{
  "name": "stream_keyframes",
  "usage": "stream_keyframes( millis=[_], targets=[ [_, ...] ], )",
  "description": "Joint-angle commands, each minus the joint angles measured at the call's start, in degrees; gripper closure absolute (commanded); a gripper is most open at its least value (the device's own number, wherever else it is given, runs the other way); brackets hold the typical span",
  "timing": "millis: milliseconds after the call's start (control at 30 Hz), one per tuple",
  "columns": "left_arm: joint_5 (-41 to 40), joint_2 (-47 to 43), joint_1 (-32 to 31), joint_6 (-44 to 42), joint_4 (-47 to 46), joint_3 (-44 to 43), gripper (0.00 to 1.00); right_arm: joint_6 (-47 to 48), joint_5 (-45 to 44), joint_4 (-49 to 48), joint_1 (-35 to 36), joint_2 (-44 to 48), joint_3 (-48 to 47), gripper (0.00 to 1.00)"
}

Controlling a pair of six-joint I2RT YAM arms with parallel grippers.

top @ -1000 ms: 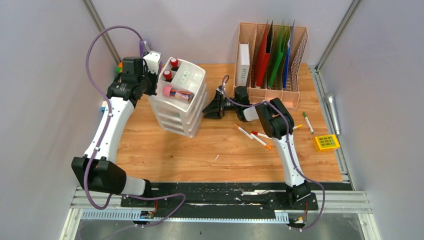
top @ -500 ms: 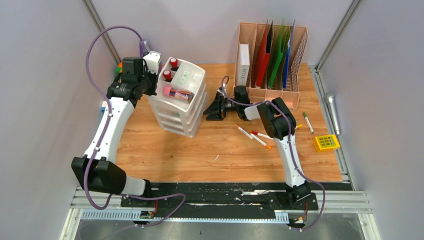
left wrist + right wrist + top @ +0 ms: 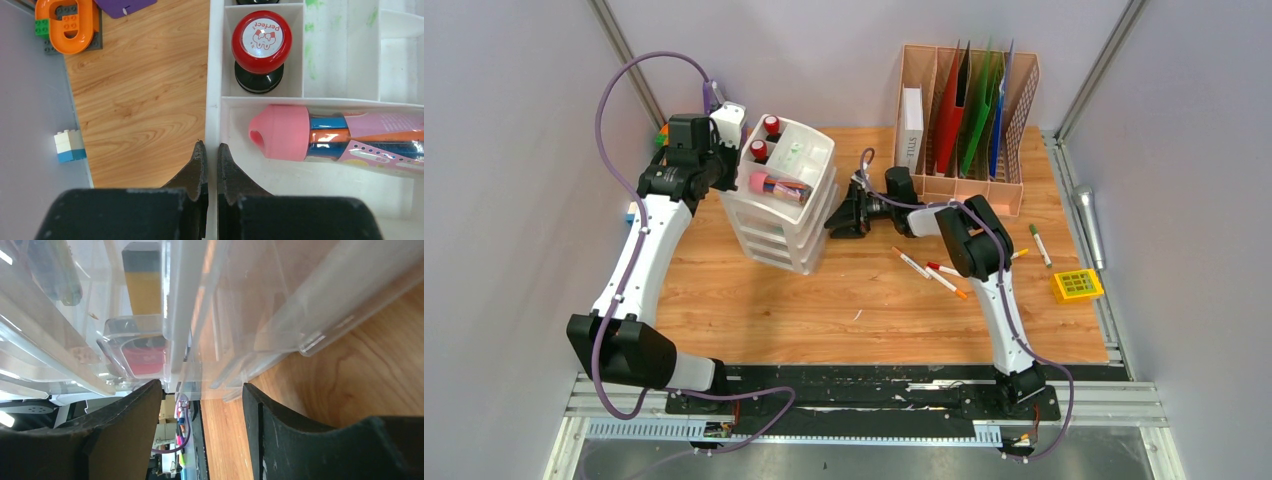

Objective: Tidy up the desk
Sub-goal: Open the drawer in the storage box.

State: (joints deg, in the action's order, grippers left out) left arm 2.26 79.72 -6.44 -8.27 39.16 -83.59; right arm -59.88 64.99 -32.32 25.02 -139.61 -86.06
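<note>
My left jaws are pinched shut on the rim of the one drawer unit (image 3: 780,238), which stands left of centre on the bench (image 3: 824,310). My right jaws stand apart around a drawer front (image 3: 181,310). Two stamps (image 3: 760,150) and one pink tube (image 3: 779,186) lie in its top tray.

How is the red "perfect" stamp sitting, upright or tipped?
Upright: the red stamp stands on its black base in its compartment, label up.

Red stamp (image 3: 261,37) cap reads "perfect"; white book (image 3: 910,130) spine lettering too small to read.
</note>
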Motion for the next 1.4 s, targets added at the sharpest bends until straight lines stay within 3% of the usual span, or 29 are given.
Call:
stream_keyframes(
  millis=[0,967,1367],
  targets=[
    [-2.8,-1.8,0.7,-1.4,-2.2,0.5,1.00,1.0,0.5,-0.5,0.6,0.2,-3.3,0.39],
    [-2.6,-1.9,0.7,-1.3,-2.4,0.9,1.00,1.5,1.1,-1.1,1.5,-2.1,-4.1,0.45],
    [-2.8,-2.0,0.7,-1.5,-2.2,0.9,1.00,-1.5,2.2,-4.8,1.5,-2.8,-4.6,0.62]
  ],
)
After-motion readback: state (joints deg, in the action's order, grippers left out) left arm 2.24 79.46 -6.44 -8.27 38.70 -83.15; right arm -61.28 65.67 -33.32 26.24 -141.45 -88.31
